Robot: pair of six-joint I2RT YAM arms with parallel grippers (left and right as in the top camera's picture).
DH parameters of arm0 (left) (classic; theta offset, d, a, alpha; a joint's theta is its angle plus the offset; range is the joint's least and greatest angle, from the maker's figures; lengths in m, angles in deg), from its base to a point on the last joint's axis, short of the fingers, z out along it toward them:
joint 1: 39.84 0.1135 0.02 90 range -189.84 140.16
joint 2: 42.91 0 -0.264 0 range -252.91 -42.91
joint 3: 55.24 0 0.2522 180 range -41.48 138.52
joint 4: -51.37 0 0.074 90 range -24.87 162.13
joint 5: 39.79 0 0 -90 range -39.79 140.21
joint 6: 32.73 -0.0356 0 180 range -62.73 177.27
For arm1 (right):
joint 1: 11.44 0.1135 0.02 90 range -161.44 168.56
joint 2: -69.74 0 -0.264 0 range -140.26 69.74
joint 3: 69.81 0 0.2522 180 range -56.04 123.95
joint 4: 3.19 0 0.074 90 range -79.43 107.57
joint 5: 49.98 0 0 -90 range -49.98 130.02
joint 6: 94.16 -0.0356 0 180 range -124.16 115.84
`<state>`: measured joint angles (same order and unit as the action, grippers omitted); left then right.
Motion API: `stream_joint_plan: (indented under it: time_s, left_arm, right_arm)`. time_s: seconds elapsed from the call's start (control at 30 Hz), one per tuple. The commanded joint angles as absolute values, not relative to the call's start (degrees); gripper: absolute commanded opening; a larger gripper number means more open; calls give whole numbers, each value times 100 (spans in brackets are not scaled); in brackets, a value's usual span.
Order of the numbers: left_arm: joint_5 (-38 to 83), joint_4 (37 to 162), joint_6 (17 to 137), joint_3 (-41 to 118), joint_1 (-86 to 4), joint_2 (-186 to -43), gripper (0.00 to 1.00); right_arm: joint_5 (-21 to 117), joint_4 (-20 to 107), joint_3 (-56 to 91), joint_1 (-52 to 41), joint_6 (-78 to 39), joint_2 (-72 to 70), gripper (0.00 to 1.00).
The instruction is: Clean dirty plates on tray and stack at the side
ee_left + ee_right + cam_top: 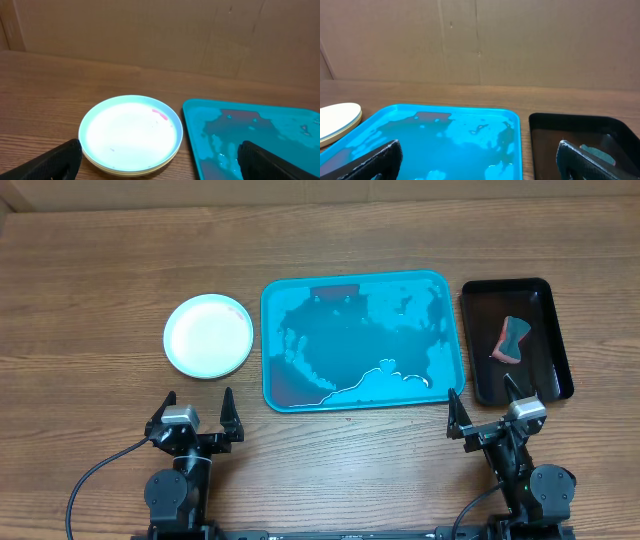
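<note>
1. Plates [208,335] first: they sit as one neat stack on the bare wooden table [90,270], just left of the turquoise tray [268,350], close to it but not touching.
2. On top is the pale blue-white plate, round with a shallow raised rim, its centre bright and almost clean.
3. From the left wrist view, a small red smear [159,114] shows on that top plate, toward its far right side.
4. Same view: a cream-coloured edge peeks out under the top plate along its near side, so there is at least one more plate beneath. How many, I cannot tell.
5. The tray itself carries no plates. Its floor is wet, with a patchy film of water and a shiny puddle toward the near right corner.
6. A dull reddish tint shows along the tray's far edge and in its near left corner.
7. Right of the turquoise tray lies a black tray [490,310], and in it a sponge [512,340], teal with a reddish side.
8. Left gripper [198,395] hovers near the front edge of the table, below the plates, jaws spread wide with nothing between them.
9. Right gripper [482,392] sits by the near right corner of the turquoise tray, jaws equally wide apart and holding nothing.
</note>
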<state>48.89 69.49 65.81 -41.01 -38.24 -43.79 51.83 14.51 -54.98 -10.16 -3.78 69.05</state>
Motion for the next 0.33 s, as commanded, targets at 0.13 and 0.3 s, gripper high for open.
stream_joint_plan:
  time_s: [0.13,0.3]
  left_arm:
    - [4891,6958,6454,-4119,-3830,-4327,100]
    - [4891,6958,6454,-4119,-3830,-4327,100]
  right_arm:
    - [5205,1419,-5560,-979,-404,6957,100]
    - [5205,1419,-5560,-979,-404,6957,100]
